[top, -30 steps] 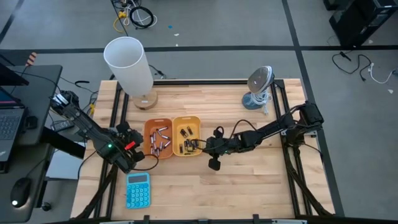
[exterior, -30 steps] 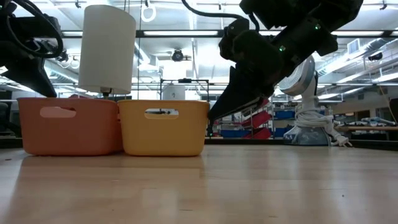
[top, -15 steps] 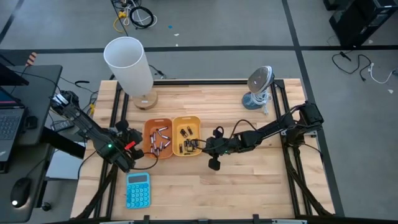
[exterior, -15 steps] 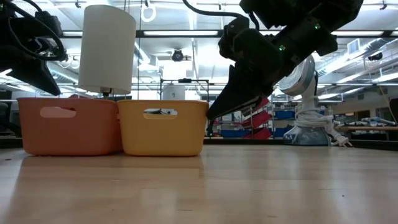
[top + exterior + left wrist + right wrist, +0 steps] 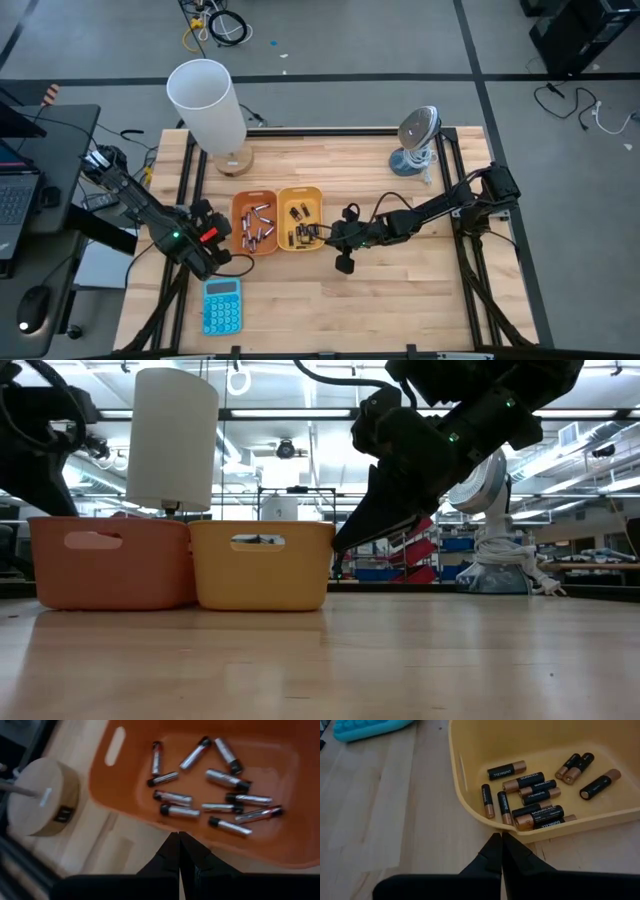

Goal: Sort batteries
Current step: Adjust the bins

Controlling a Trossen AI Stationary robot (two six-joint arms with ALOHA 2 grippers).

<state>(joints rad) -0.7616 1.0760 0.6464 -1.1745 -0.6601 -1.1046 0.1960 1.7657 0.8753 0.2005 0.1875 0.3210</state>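
Silvery batteries (image 5: 210,795) lie in the orange tray (image 5: 243,203), black-and-copper ones in the yellow tray (image 5: 311,196), while both the left hand (image 5: 222,256) and right hand (image 5: 326,236) stay pressed together, empty.

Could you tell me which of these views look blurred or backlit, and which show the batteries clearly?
Left wrist view: slightly soft, silvery batteries in the orange tray still distinct. Right wrist view: sharp, labels legible on the black-and-copper batteries in the yellow tray. Low view: arms silhouetted against bright ceiling lights; tray contents hidden.
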